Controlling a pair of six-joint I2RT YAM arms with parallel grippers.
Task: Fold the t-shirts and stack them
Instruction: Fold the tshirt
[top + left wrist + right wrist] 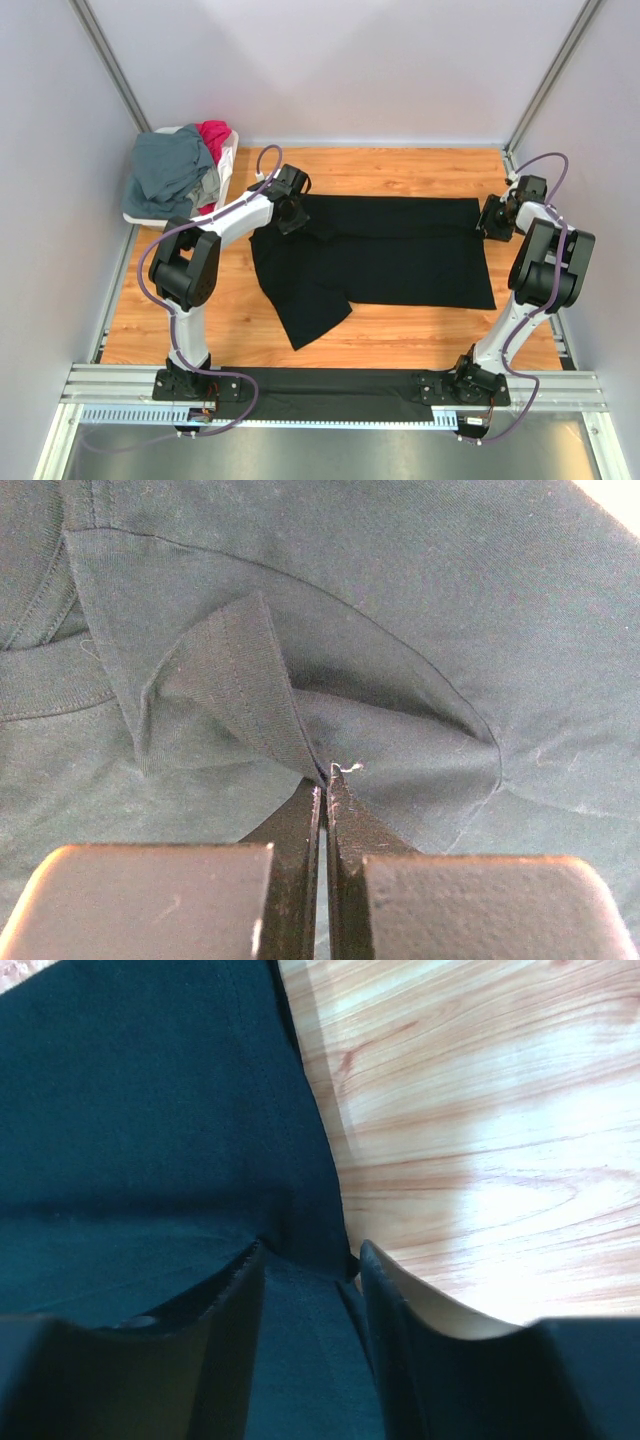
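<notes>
Black t-shirt (400, 250) lies spread mid-table (400, 170), with bare wood along its far and near edges. Left gripper (325, 780) is closed tight on a raised fold at the far-left corner. Right gripper (310, 1255) has its jaws partly apart, the shirt's right edge between them. Grey-blue shirt (165, 170) and magenta shirt (213, 135) sit in the basket (228, 160), far left.

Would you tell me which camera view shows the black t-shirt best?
The top external view: the whole black t-shirt shows, spread out. Left wrist view: only a pinched fold; right wrist view: only an edge.
</notes>
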